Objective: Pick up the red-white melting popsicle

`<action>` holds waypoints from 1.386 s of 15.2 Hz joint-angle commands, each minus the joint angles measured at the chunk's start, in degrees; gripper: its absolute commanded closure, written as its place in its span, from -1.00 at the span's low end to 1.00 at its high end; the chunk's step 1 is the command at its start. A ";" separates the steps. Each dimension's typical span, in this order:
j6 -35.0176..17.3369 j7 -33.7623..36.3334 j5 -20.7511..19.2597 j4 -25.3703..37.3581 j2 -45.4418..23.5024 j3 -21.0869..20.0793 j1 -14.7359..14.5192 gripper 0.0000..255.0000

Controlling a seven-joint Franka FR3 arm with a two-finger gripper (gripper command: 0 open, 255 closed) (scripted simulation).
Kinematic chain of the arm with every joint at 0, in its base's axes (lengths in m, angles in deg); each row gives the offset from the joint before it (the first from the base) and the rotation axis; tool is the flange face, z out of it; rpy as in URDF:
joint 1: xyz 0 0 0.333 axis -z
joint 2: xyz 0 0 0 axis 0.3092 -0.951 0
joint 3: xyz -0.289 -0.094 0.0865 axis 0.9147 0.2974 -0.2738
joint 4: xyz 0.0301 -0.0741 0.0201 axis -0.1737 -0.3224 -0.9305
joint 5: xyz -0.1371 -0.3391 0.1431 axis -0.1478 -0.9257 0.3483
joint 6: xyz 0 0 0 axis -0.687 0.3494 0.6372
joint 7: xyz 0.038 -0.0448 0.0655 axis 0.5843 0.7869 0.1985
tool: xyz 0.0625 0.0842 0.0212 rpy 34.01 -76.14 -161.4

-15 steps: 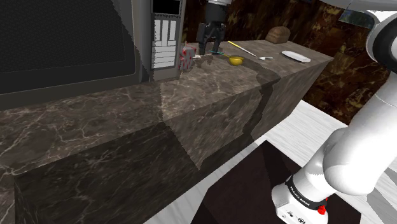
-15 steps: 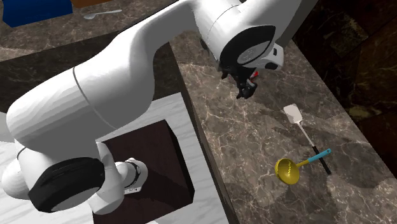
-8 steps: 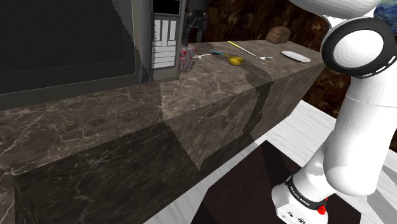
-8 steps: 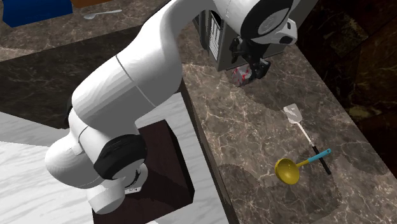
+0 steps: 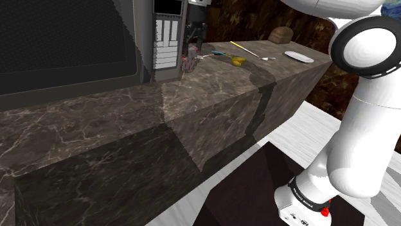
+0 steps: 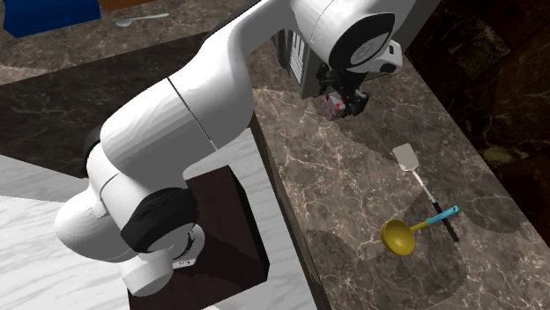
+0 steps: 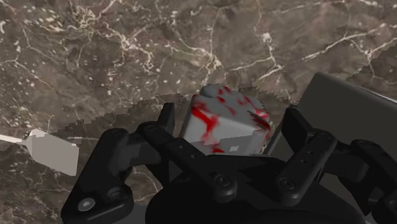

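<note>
My gripper [image 6: 349,99]: at the red-white popsicle [image 6: 332,107], beside a grey case [image 6: 298,63]. Marble counter [image 6: 339,207]: white spatula [image 6: 406,158], yellow ladle [image 6: 400,237], near each other.

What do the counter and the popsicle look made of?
Counter: smooth stone, probably marble, judging by the white veins on dark brown. Popsicle: matte grey-white block with red blotches; the flat surface gives no clear sign of its material.

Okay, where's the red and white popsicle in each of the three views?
Shoulder view: popsicle far along the counter, beside the grey box, under the gripper.
Second exterior view: upper middle, at the box's foot.
Wrist view: popsicle between the open fingers.
Shared landmark: the grey box.
</note>
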 commanded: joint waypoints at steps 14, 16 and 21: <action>3.51 0.06 -0.10 4.81 -1.26 -0.02 -0.12 1.00; 5.57 0.08 -0.16 7.76 -2.16 -0.03 -0.20 1.00; 11.37 0.16 -0.40 16.70 -5.31 -0.04 -0.50 1.00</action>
